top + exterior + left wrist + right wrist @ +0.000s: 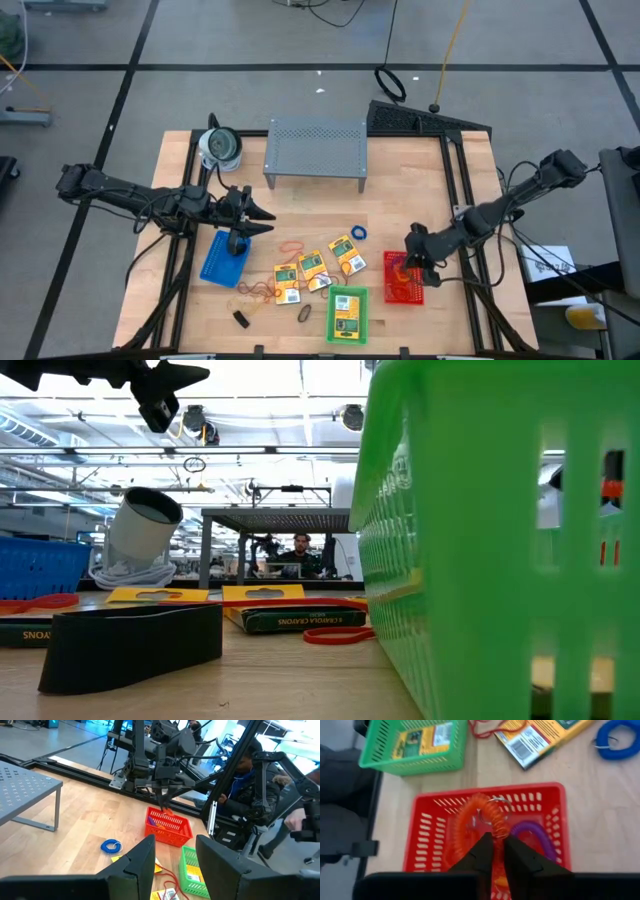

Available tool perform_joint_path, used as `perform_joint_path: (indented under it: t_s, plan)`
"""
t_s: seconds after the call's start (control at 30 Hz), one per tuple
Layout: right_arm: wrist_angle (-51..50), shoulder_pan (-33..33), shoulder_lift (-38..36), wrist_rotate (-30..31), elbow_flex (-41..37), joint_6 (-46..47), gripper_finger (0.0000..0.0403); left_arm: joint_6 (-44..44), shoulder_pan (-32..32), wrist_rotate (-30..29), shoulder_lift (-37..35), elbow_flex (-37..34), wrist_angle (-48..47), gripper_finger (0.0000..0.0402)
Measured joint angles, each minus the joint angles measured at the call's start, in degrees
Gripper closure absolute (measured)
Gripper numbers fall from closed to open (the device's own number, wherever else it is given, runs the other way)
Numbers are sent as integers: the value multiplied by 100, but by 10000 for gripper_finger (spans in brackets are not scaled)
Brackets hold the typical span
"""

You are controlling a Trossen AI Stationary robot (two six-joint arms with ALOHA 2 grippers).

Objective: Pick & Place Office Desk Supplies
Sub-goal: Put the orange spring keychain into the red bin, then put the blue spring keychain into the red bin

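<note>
While green basket (pixel 480 540) looms, shelf (pixel 275 520) hides behind.

Crayon boxes (pixel 318 270) lie between two baskets (pixel 223 258), apparently one more inside a third (pixel 347 312).

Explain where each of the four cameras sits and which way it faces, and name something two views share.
High view: above the table, looking straight down; both arms show, right gripper over the red basket.
Low view: at table-top height, looking level past the green basket; one dark gripper at the top.
Left wrist view: past the left gripper, open, toward the red basket.
Right wrist view: down past the right gripper onto an orange coil.
Shared: both wrist views show the red basket.
</note>
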Motion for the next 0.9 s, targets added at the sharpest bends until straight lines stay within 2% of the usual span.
perform_joint_path:
  t_s: [0.23,0.5,0.7,0.9]
  plan:
    - [286,34,-2,1,-117,-35,308,-24,-4,2,1,0,-1,250]
    - [479,30,-2,14,-117,-174,280,-24,-2,4,-1,0,-1,250]
    - [1902,30,-2,271,-117,-819,283,-25,-2,5,1,0,-1,250]
    - [3350,28,90,343,-117,-1842,285,-64,0,21,-1,0,-1,250]
